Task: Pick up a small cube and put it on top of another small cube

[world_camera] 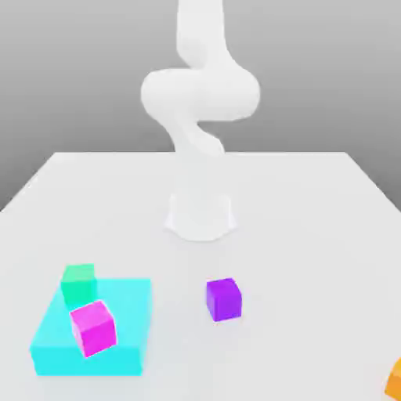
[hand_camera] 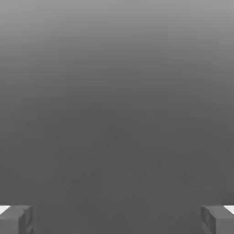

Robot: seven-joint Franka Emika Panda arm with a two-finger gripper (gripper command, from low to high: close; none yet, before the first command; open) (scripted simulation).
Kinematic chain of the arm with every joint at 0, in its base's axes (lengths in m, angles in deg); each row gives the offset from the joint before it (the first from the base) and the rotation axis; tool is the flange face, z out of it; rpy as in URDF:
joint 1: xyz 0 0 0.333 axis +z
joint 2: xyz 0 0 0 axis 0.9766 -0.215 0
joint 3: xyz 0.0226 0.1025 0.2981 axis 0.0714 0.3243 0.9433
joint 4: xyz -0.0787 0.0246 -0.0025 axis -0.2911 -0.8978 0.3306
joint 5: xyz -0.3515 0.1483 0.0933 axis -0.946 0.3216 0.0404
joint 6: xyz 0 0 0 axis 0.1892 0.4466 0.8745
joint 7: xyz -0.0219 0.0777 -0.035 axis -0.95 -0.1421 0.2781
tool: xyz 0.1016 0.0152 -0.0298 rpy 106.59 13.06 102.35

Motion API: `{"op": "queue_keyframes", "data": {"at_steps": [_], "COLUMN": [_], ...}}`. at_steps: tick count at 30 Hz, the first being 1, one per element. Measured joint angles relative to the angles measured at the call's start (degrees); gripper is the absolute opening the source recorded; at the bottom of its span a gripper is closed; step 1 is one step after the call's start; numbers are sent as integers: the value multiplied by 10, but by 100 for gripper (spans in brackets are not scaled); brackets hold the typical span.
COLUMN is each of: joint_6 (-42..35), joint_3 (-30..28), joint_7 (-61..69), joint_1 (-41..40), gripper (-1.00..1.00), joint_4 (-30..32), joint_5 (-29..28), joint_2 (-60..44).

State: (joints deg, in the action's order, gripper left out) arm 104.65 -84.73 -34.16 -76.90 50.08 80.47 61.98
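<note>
Purple cube on the counter, fingers wide open

The small plain purple cube (world_camera: pixel 224 300) sits on the pale, smooth counter (world_camera: pixel 274 235), near the middle in the exterior view. Well apart from it, to the exterior view's left, lies the big flat cyan block (world_camera: pixel 129 317). The small plain green cube (world_camera: pixel 79 285) rests on that block's far left part. Nearer, a magenta-pink cube (world_camera: pixel 94 328) stands askew over the block, overlapping the green cube's lower edge in that view. An orange cube (world_camera: pixel 396 381) is cut off at the near right corner. Beyond them all rises the white jointed arm (world_camera: pixel 200 94). The dark grey fingers (hand_camera: pixel 13 220) are spread wide, holding nothing.
</note>
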Motion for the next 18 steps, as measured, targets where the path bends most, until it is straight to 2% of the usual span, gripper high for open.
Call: {"op": "queue_keyframes", "data": {"at_steps": [13,18], "joint_6": [195,309], "joint_3": [5,10], "joint_7": [56,81], "joint_1": [44,62], "gripper": [0,0], "joint_4": [253,355], "joint_5": [4,8], "joint_2": [-214,-350]}}
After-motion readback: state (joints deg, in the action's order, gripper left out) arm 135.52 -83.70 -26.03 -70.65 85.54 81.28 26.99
